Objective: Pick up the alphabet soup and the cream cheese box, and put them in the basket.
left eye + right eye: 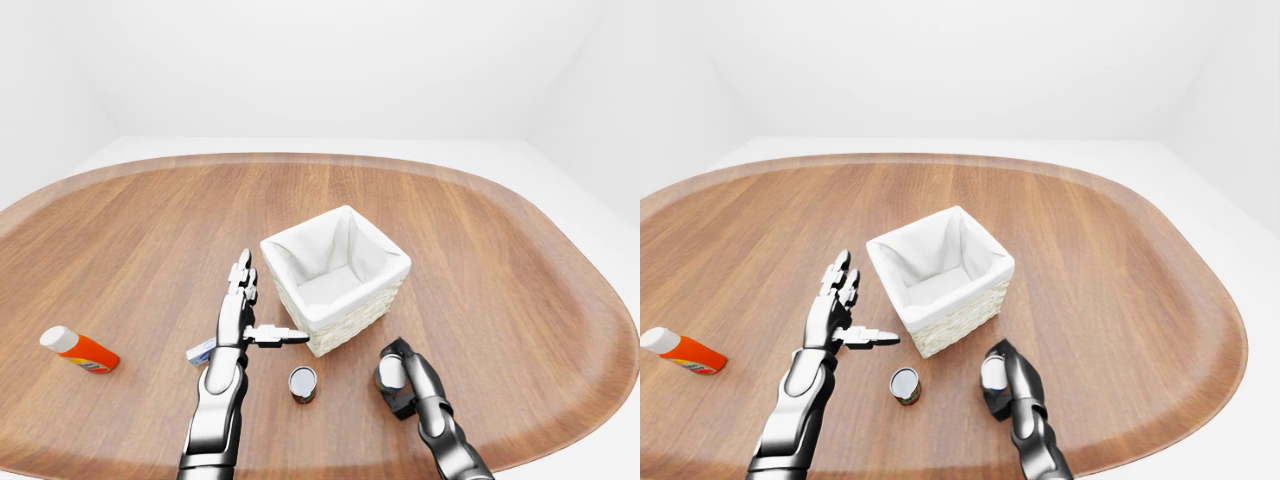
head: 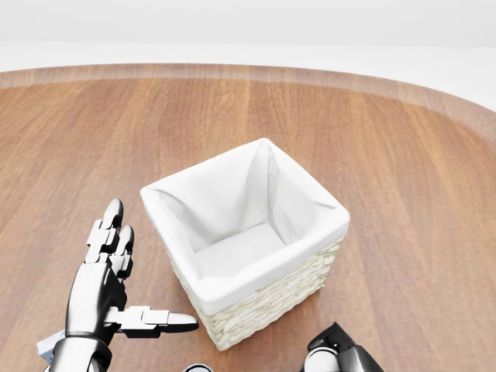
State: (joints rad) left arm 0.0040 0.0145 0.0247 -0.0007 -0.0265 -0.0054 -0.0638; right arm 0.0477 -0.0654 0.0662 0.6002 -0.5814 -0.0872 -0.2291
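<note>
White walls ring the oval wooden table (image 1: 120,230), and you should read it from the left-eye view's left edge inward. An orange bottle (image 1: 80,351) lies far out on that side, no part of your job. Next comes your left hand (image 1: 243,318), fingers spread flat and thumb stuck out, grasping nothing; a small pale box (image 1: 201,351) that looks like the cream cheese peeks out just beside its wrist, so leave it until the can is dealt with. One can (image 1: 302,383) stands free between your arms. Right of it, your right hand (image 1: 397,377) has its fingers curled around a second can (image 1: 388,373); which is the alphabet soup I cannot tell from the labels. Confirm that before lifting. If it is right, squeeze firmly, raise it straight up above the basket (image 1: 386,273) rim, carry it over the white lining, then let go low.
</note>
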